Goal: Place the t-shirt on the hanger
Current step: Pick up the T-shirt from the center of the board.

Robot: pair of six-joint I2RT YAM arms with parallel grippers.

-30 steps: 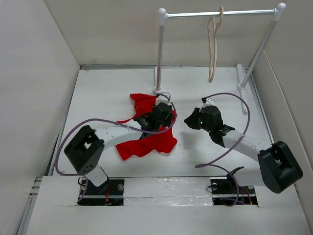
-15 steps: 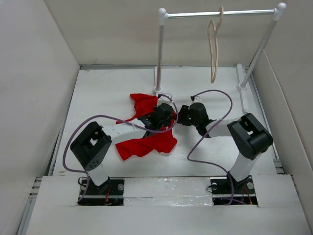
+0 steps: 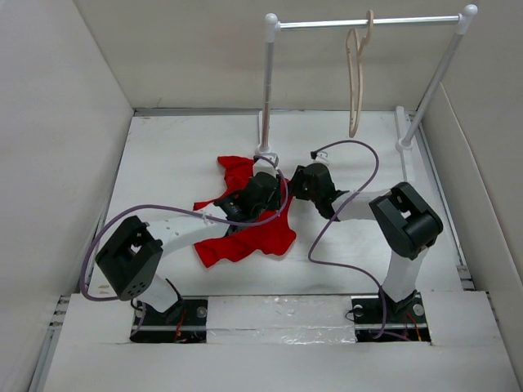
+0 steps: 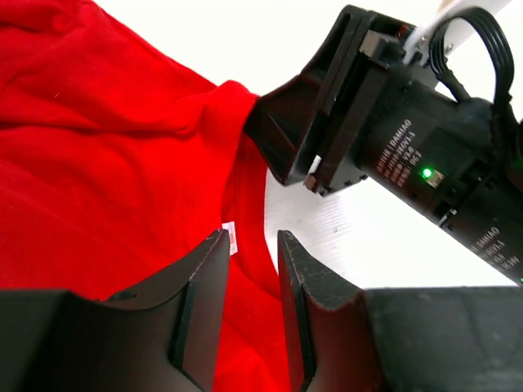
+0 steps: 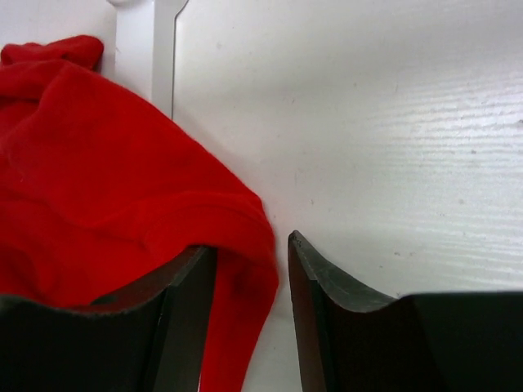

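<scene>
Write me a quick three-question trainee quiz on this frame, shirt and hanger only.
1. True or false: the hanger is already inside the t-shirt.
2. Where is the t-shirt? A crumpled on the table; B draped on the hanger; C held up in the air.
3. What does the hanger's hook hang from?
Key: 1 false; 2 A; 3 the rack's silver rod.

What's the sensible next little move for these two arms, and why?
Probably close the right pincer: a fold of the small red cloth t-shirt lies between its open jaws on the table, and the thin beige hanger hangs bare on the silver rod.
</scene>
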